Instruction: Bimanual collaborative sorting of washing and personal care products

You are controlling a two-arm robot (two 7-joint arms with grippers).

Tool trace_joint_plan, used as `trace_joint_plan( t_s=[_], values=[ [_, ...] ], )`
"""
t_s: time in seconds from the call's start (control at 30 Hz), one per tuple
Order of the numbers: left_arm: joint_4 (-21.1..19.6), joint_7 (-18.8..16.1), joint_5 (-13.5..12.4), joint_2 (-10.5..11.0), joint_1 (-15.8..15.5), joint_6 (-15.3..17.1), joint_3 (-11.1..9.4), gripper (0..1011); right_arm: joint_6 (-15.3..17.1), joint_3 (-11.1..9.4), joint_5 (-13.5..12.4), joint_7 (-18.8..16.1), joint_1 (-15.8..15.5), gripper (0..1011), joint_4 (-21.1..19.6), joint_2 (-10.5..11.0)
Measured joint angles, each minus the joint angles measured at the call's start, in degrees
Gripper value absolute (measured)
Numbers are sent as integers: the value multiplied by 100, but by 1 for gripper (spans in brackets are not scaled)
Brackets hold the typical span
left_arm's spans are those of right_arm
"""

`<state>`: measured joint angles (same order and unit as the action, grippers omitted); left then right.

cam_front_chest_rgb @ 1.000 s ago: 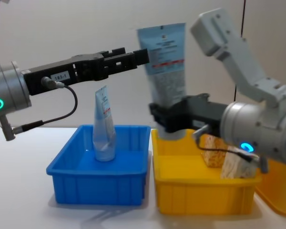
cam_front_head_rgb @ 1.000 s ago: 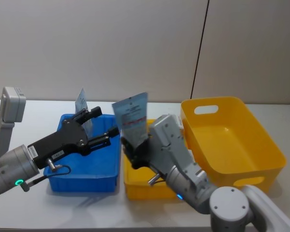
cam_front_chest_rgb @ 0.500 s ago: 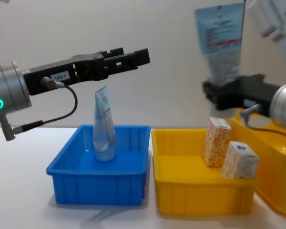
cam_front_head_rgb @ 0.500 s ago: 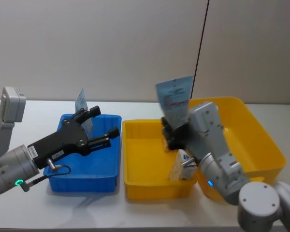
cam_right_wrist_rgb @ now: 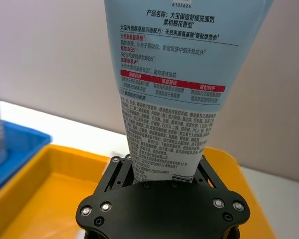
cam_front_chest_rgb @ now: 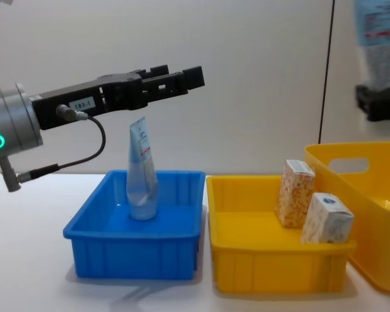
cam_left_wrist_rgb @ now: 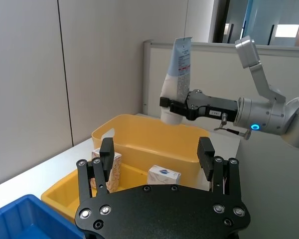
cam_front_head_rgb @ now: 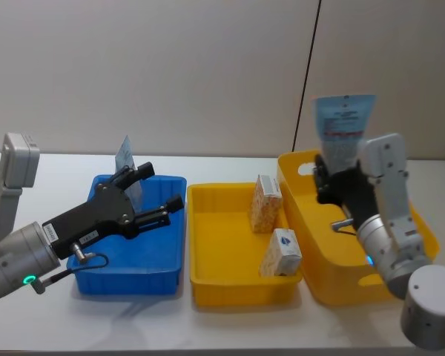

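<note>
pale-blue tube (cam_front_head_rgb: 343, 133) stands crimped end up, its cap end clenched in the right end effector (cam_front_head_rgb: 331, 182) high over the large yellow bin (cam_front_head_rgb: 419, 230), so a drop from there could tip it over the rim, while the left end effector (cam_front_head_rgb: 161, 186) hangs spread over the blue bin (cam_front_head_rgb: 126, 282).

Glossy soft-plastic tube (cam_front_head_rgb: 343, 130), printed cardboard cartons (cam_front_head_rgb: 265, 202), smooth shiny plastic bins (cam_front_head_rgb: 126, 284), matt black left claw (cam_front_head_rgb: 162, 185), matt white surface (cam_front_head_rgb: 59, 167)

Tube (cam_left_wrist_rgb: 181, 64) upright in right hand (cam_left_wrist_rgb: 171, 105), seemingly over yellow bin (cam_left_wrist_rgb: 139, 139)
</note>
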<state>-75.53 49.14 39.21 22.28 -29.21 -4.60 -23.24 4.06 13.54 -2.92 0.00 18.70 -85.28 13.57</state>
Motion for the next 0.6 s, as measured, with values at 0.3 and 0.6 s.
trace_joint_plan(
  t_s=[0.3,0.6],
  values=[
    [0,0,0,0,0,0,0,1001,561,-472,-223,359,-69,290,-46,-170],
    [0,0,0,0,0,0,0,1001,1115,-843,-451,624,-105,289,35,-384]
  ],
)
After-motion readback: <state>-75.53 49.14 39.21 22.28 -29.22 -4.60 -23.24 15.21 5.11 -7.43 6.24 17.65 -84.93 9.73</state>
